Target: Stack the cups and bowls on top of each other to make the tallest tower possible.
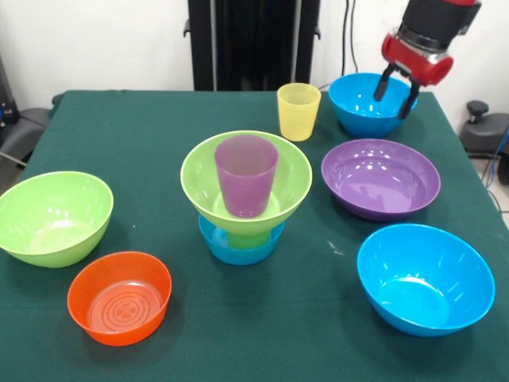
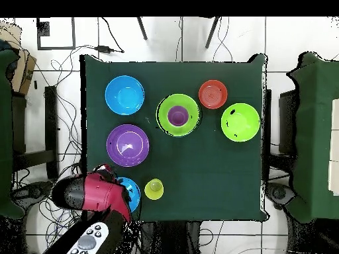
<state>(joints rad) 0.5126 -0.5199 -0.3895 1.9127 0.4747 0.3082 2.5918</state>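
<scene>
Tower (image 1: pixel 245 199) sits mid-frame in the front view: small blue bowl (image 1: pixel 238 247) at the bottom, green cup (image 1: pixel 248 237) barely visible on it, lime green bowl (image 1: pixel 282 187) above that, purple cup (image 1: pixel 246 175) standing upright in that bowl. Overhead view shows the same stack (image 2: pixel 177 115) just above center.

Gripper (image 1: pixel 395 93) is upper right in the front view, fingers spread, holding nothing, tips hanging over the far blue bowl (image 1: pixel 358 103); whether they touch its rim is hard to tell. Overhead view puts the red arm (image 2: pixel 93 192) at lower left, covering most of that bowl.

Yellow cup (image 1: pixel 298 111) is upright just left of that bowl. Wide purple bowl (image 1: pixel 380 179) right of the tower, another blue bowl (image 1: pixel 425 278) lower right. Second lime green bowl (image 1: pixel 52 216) at left edge, orange bowl (image 1: pixel 119 297) lower left. All on the green table (image 1: pixel 262 318).
</scene>
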